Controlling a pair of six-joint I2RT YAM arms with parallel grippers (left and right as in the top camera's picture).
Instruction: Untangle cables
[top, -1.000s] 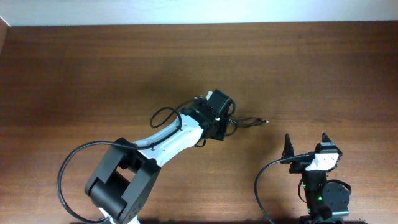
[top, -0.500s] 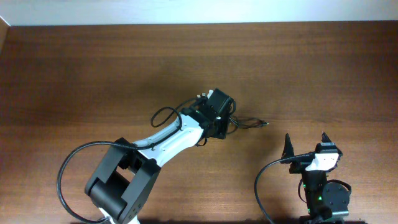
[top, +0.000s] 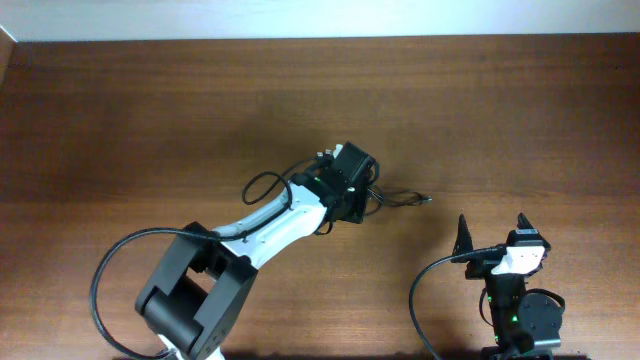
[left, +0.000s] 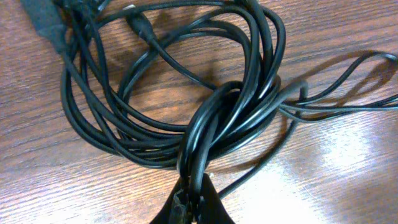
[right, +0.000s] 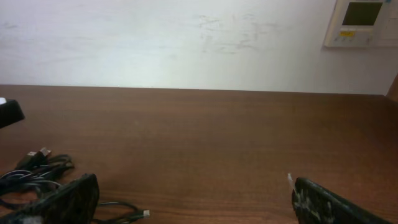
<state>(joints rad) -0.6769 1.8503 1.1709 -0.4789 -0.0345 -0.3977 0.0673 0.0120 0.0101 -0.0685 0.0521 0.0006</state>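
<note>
The cables (left: 186, 106) are a tangled bundle of thin black cords on the wooden table. In the overhead view they lie under the left wrist, with one loose end (top: 405, 197) trailing right. My left gripper (left: 196, 198) is shut on a loop of the bundle, strands pinched between its fingertips; from above it sits over the bundle (top: 352, 205). My right gripper (top: 492, 232) is open and empty near the front edge, right of the bundle. In the right wrist view part of the cables (right: 37, 171) and a plug end (right: 144, 214) show at lower left.
The brown wooden table (top: 500, 110) stretches wide behind and to both sides. A white wall with a small panel (right: 362, 22) stands beyond the far edge. The left arm's own thick black wire (top: 268, 185) loops beside its wrist.
</note>
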